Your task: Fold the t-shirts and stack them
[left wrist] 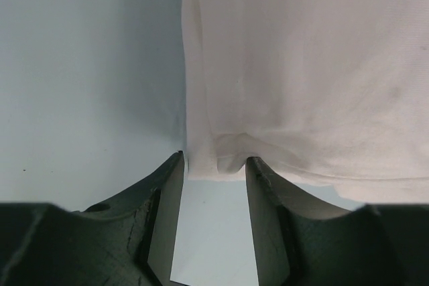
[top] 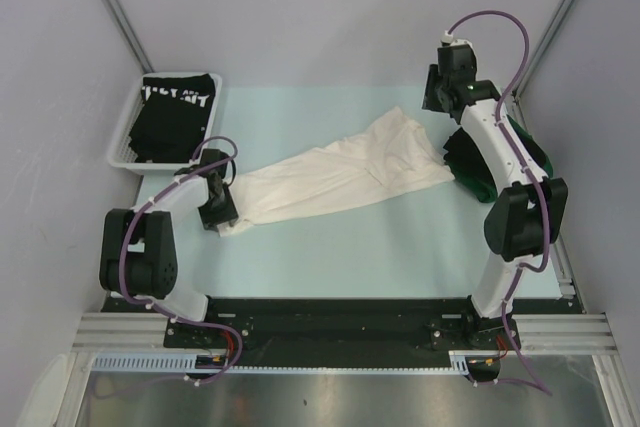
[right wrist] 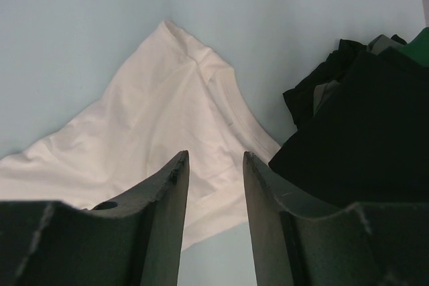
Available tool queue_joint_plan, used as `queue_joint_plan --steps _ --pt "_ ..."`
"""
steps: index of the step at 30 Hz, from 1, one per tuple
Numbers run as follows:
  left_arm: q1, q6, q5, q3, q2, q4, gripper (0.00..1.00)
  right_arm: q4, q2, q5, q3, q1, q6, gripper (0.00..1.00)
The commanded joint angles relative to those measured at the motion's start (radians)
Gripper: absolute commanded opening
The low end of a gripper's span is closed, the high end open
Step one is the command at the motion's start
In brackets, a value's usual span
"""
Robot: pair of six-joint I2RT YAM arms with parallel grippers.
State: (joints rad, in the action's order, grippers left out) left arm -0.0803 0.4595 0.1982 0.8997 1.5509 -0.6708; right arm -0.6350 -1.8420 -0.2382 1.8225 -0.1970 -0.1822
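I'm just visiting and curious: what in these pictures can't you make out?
- Dark t-shirt pile: right arm covers it in top view; right wrist view crops it.
- Lettering on the black t-shirt in the basket: too small, top view.
- White t-shirt: left wrist view doesn't show whether left gripper touches its hem.

A white cotton t-shirt lies creased and loosely drawn out, no print showing, in a long diagonal across the pale worktop from near left to far right. A black t-shirt with white lettering lies folded in the white mesh basket at far left. A crumpled black t-shirt and a dark green t-shirt are heaped at right, just beside the white one's far end.
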Motion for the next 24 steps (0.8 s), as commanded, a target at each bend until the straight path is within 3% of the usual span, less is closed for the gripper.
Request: queue_joint_plan --steps 1,13,14,17,24 --pt "-0.007 -0.022 0.024 0.016 -0.002 -0.006 0.47 0.023 0.069 -0.003 -0.002 0.005 -0.002 0.43" --pt "-0.007 -0.021 -0.032 -0.048 -0.002 0.037 0.37 0.011 0.118 -0.012 -0.017 0.016 0.009 0.44" --pt "-0.006 -0.024 -0.037 -0.05 0.008 0.034 0.29 0.009 0.121 -0.013 -0.019 0.018 0.007 0.44" --pt "-0.007 -0.03 -0.045 -0.062 0.009 0.04 0.17 0.008 0.127 -0.016 -0.017 0.019 0.004 0.44" --pt "-0.015 -0.07 -0.115 -0.073 -0.02 0.018 0.01 0.008 0.138 -0.015 -0.019 0.022 -0.003 0.44"
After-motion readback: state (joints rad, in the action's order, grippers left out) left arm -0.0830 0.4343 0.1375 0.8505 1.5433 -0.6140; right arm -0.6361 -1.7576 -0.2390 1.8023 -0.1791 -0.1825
